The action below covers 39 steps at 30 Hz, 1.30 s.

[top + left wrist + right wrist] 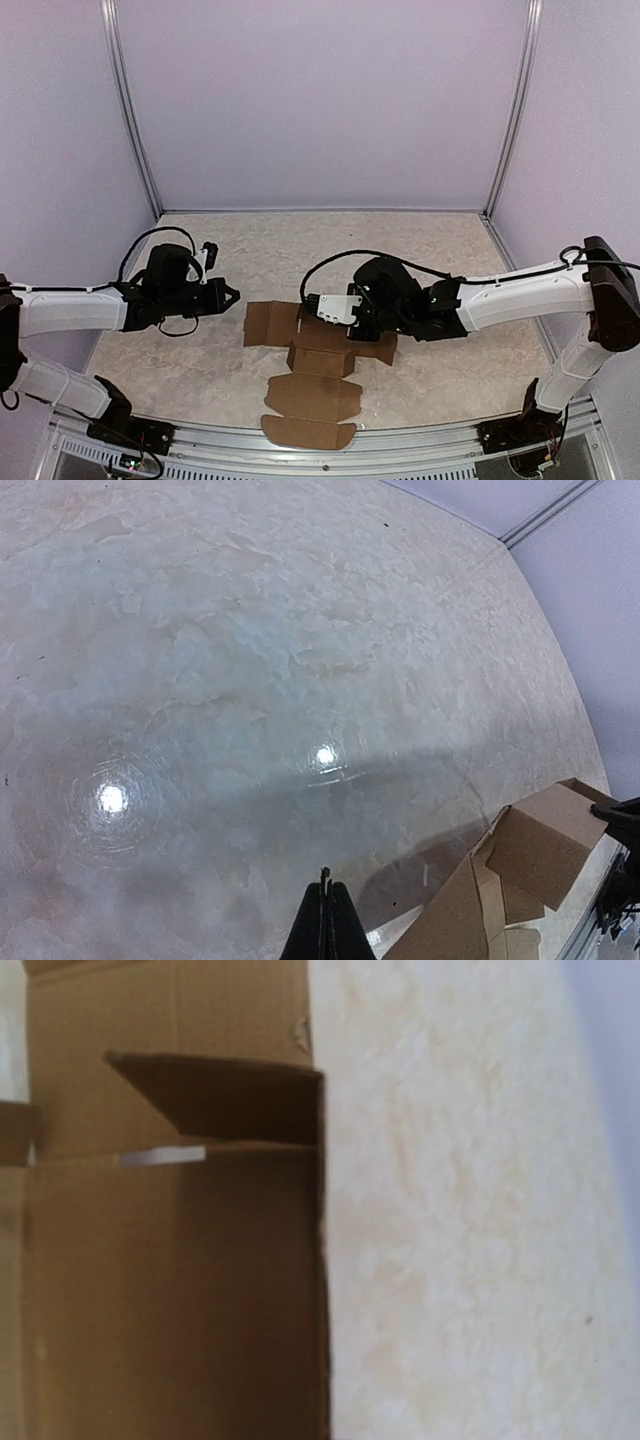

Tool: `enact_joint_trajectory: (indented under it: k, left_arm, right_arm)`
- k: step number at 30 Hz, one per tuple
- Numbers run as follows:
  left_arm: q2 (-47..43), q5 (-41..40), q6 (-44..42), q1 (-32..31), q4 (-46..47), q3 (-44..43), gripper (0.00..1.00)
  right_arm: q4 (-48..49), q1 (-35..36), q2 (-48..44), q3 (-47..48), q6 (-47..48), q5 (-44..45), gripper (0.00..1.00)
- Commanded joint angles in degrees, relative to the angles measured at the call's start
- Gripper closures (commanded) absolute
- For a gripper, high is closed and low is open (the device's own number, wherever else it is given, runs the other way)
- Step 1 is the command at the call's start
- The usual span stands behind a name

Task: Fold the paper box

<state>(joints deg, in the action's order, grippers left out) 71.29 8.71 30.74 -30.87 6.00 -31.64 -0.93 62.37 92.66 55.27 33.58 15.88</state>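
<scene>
Top external view: paper box [312, 397], brown die-cut card, lying mostly flat on the table [200, 365] at its near middle, one panel partly raised. Judged light and thin, stiff only between creases, likely to slide and spring back; best taken at a flap edge beside a crease. Left gripper [232, 295] clenched, empty, just left of the sheet. Right gripper [308, 303] clenched over the upper panels; whether it pinches card cannot be told.
</scene>
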Motion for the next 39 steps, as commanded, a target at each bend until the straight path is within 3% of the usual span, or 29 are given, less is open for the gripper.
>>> enact_joint_trajectory:
  k: [1,13,19,24,32,39]
  left_arm:
    - [2.9,5.3,1.5,0.4,2.8,0.2,1.0]
    - [5.5,10.3,0.5,-1.2,10.8,1.4,1.0]
    - [8.8,10.2,-0.7,-4.1,9.4,0.4,1.0]
    - [8.8,8.7,-1.2,-4.5,7.7,0.5,1.0]
    - [7.9,8.7,-4.3,-6.6,6.6,-0.3,0.87]
    - [8.0,7.3,-6.1,-9.5,6.0,-1.1,0.79]
  right_arm:
    - [6.0,1.9,-2.6,-1.5,2.9,3.1,1.0]
    - [27.0,6.5,0.7,-8.9,13.1,17.3,1.0]
    - [37.2,7.6,4.7,-10.6,20.2,22.0,1.0]
    - [39.1,7.9,6.6,-10.8,22.1,22.2,1.0]
    - [37.1,8.0,7.7,-9.7,20.9,20.3,1.0]
    - [42.3,9.5,9.8,-10.9,24.8,22.9,1.0]
